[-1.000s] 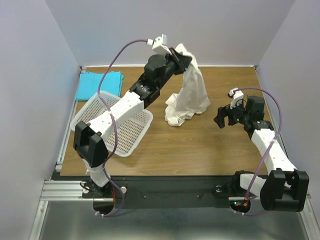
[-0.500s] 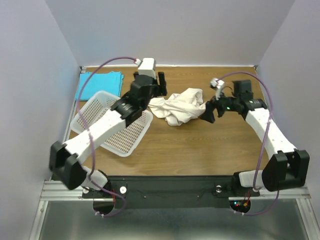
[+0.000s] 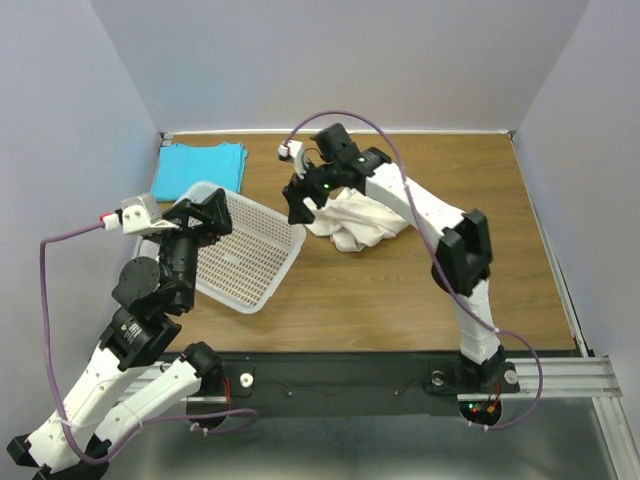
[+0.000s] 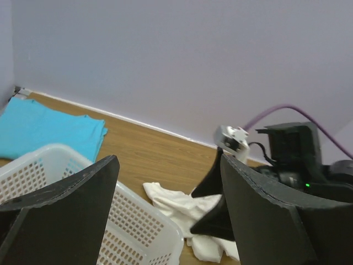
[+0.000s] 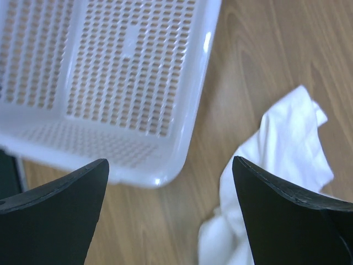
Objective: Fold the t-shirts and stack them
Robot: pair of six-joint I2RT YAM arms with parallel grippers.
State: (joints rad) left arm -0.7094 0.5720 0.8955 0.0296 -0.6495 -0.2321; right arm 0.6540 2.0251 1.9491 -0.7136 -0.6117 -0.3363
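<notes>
The cream-white t-shirt [image 3: 357, 221] lies in a crumpled heap on the table, right of the basket. The turquoise t-shirt [image 3: 200, 167] rests flat and folded in the back left corner. My left gripper [image 3: 208, 216] hovers open and empty over the basket, well away from both shirts. My right gripper [image 3: 297, 207] is open above the left edge of the cream shirt, with nothing between its fingers. In the left wrist view the cream t-shirt [image 4: 179, 203] shows between the open fingers of the left gripper [image 4: 168, 165]. In the right wrist view the cream t-shirt [image 5: 278, 160] lies under the right finger of the right gripper [image 5: 170, 165].
A white mesh basket [image 3: 262, 265] stands on the left half of the table, tilted, its near corner close to the cream shirt; the basket [image 5: 182, 138] also fills the top left of the right wrist view. Grey walls enclose the table on three sides. The right arm stretches diagonally across the table.
The left gripper opened and let go of the cream shirt, which dropped into a heap. The left arm pulled back over the basket. The right arm swung left to the shirt's left edge.
</notes>
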